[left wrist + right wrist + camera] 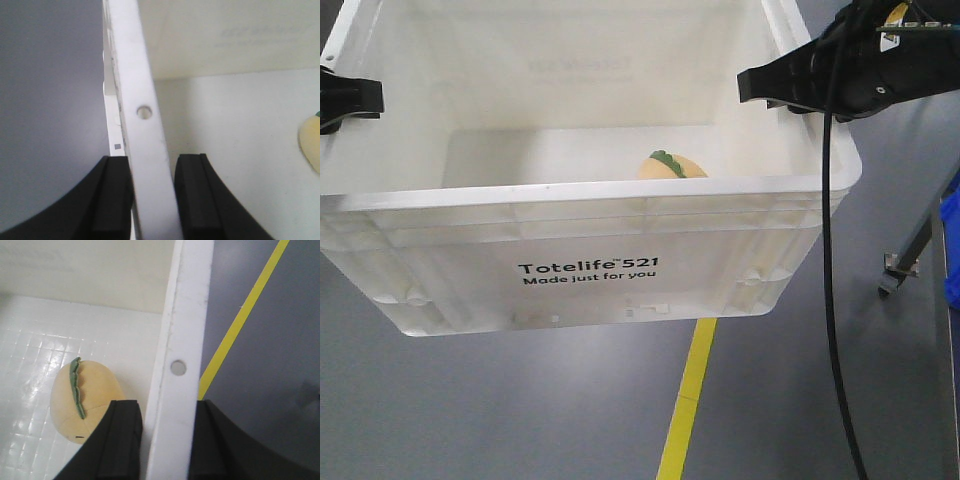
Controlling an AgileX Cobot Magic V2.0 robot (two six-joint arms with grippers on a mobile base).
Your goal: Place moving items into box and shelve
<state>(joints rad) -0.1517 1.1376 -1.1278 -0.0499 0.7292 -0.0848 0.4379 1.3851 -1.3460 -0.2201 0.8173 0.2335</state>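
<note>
Box front: the box is white plastic with a ribbed rim. Black print on the near wall reads "Totelife 521 Made just for you".
Left gripper: the left gripper pinches the box's left rim, with one black finger outside and one inside the wall.
Right gripper: the right gripper is pressed on the right rim in the same way. A black cable hangs from its arm.
Rim detail: only the wrist views show a round hole in the rim, just ahead of each gripper.
Toy: the toy is a yellow-orange oval with a green leaf strip. It lies on the box bottom, just beside the right gripper's inner finger.
Toy axis: its long axis and the leaf strip run roughly along the right rim. I cannot tell which way the face points.
View difference: the front view shows only the toy's top over the wall, and the left wrist view shows only an edge of it.
Beyond: the grey floor and its yellow line show below the box base. A blue bin sits at the far right.
</note>
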